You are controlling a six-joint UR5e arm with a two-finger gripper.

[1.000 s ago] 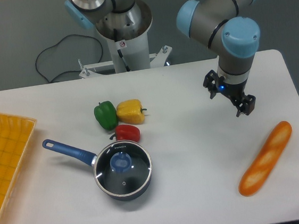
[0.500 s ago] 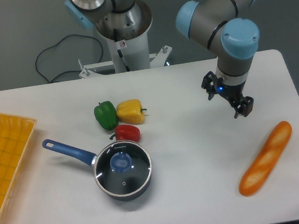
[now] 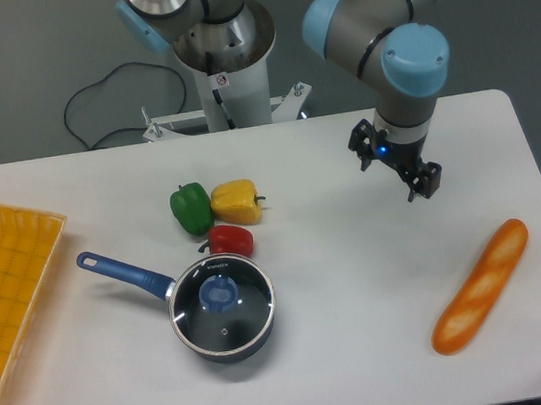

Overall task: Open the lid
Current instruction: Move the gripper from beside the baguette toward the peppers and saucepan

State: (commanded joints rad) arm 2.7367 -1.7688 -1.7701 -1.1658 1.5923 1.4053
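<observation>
Three peppers (image 3: 218, 217) clustered — baguette (image 3: 480, 286) apart, yellow tray (image 3: 7, 288) at the edge.

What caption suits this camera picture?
Open gripper hovers above the table, far from the glass lid resting on its saucepan beside three peppers.

Three peppers (image 3: 216, 216), one saucepan (image 3: 215, 317), one baguette (image 3: 480, 286)

Lid (image 3: 223, 308): clear glass, glossy, thin bright metal rim; blue knob, smooth plastic look.
Saucepan (image 3: 200, 346): dark, satin wall; blue handle at 10 o'clock, smooth.
Three peppers (image 3: 235, 202) at 12 o'clock of the pan: shiny, plastic-like skins.
Baguette (image 3: 480, 286): glossy orange-brown.
Table (image 3: 356, 280): matt white.
Tray (image 3: 7, 278): yellow grid, plastic look.
Gripper (image 3: 394, 162): matt black.
</observation>
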